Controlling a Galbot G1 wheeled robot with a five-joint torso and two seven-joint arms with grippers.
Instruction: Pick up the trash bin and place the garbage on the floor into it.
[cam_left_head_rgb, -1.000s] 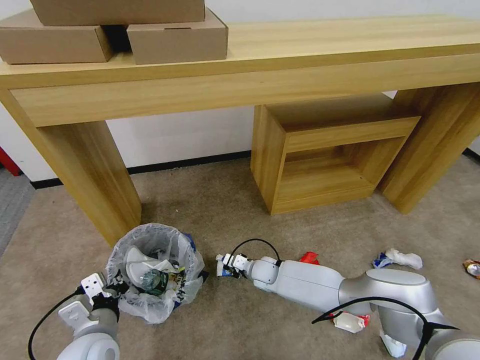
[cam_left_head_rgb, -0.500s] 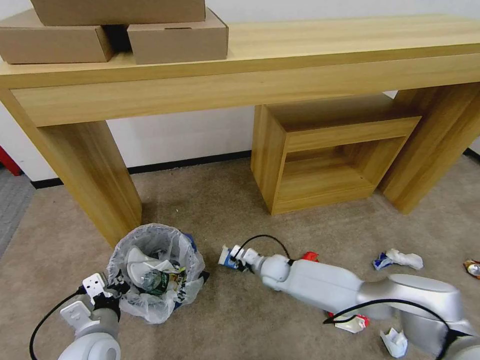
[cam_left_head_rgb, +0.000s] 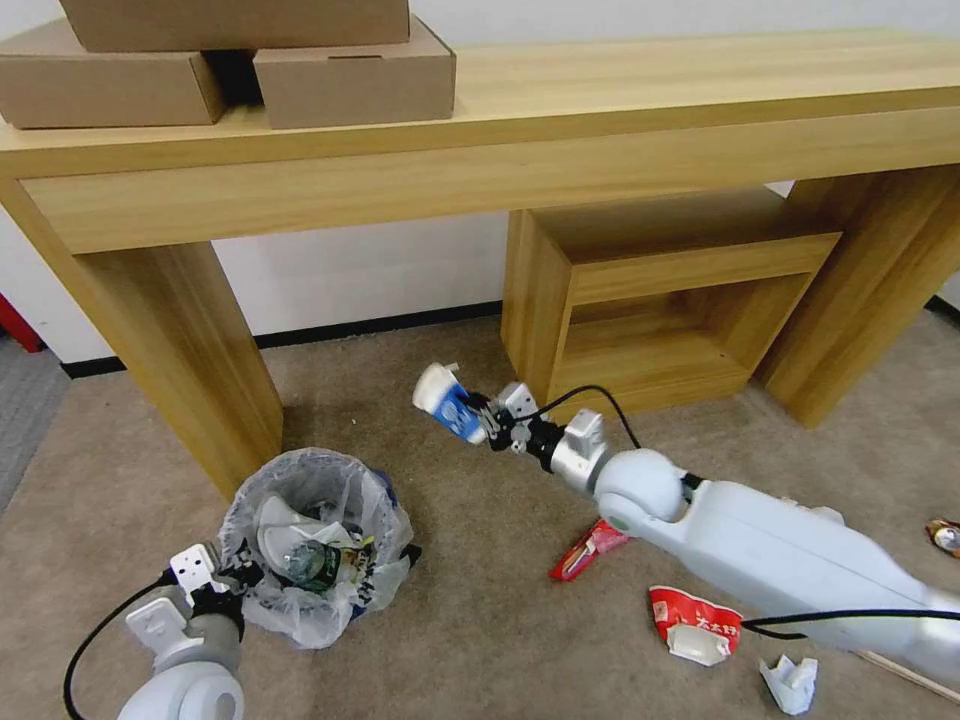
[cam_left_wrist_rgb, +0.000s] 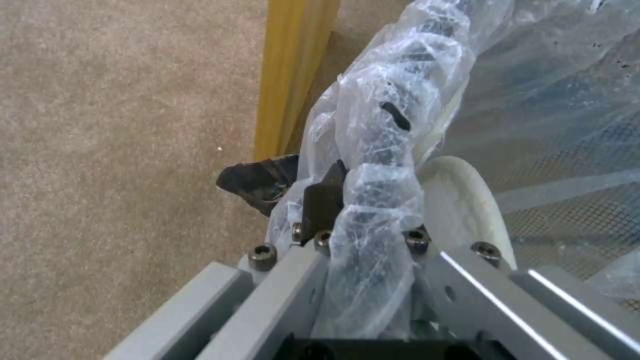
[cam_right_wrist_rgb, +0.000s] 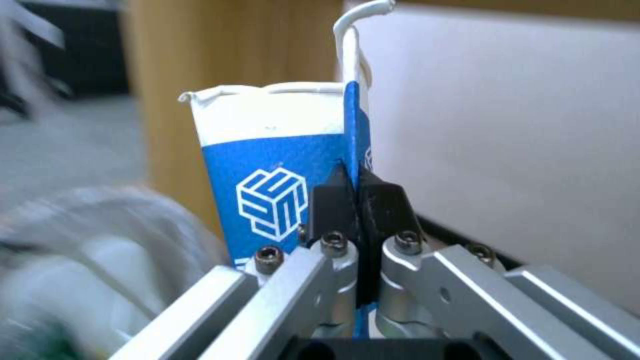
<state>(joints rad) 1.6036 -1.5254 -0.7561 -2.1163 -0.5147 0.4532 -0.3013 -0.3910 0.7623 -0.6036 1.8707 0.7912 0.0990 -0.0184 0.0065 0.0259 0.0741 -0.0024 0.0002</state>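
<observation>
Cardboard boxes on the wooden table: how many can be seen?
3. One at the table's left end, one beside it, one stacked across both. Others may be hidden beyond the picture's edge.

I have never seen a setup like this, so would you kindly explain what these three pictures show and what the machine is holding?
This is a two-armed wheeled robot tidying litter. The wide picture comes from its head camera; the other two from cameras on its wrists. The left gripper is shut on the bag-lined rim of the trash bin, seen close up in the left wrist view. The right gripper holds a blue-white carton in the air, pinching its edge. On the carpet lie red wrappers and a crumpled tissue.
</observation>
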